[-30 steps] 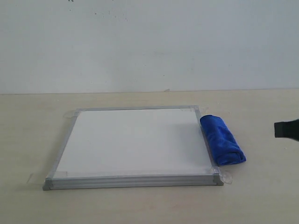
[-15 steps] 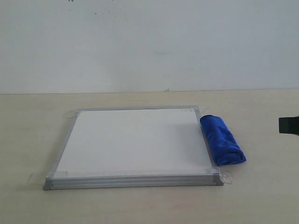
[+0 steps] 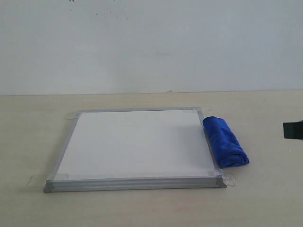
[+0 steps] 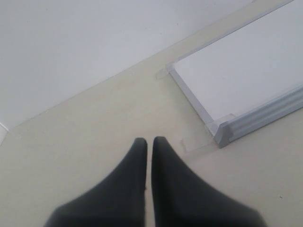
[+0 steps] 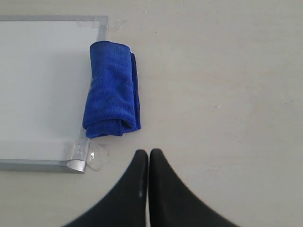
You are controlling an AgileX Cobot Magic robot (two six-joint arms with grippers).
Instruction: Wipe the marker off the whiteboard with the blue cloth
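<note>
The whiteboard [image 3: 135,144] lies flat on the table, silver-framed, its white face plain; no marker line shows on it. The blue cloth [image 3: 225,141] lies folded against the board's right frame edge, also in the right wrist view as the blue cloth [image 5: 111,97] beside the whiteboard [image 5: 42,90]. My right gripper [image 5: 148,152] is shut and empty, over bare table off the cloth's end; only a dark tip of it [image 3: 293,129] shows at the exterior view's right edge. My left gripper [image 4: 148,140] is shut with nothing held, over the table beside a corner of the whiteboard [image 4: 246,80].
Clear tape tabs [image 5: 97,157] stick out at the board's corners. A pale wall [image 3: 151,42] rises behind the table. Bare tabletop [image 3: 265,189] surrounds the board except where the cloth lies.
The right gripper's dark tip is still at the exterior view's edge. Board and cloth have not moved.
</note>
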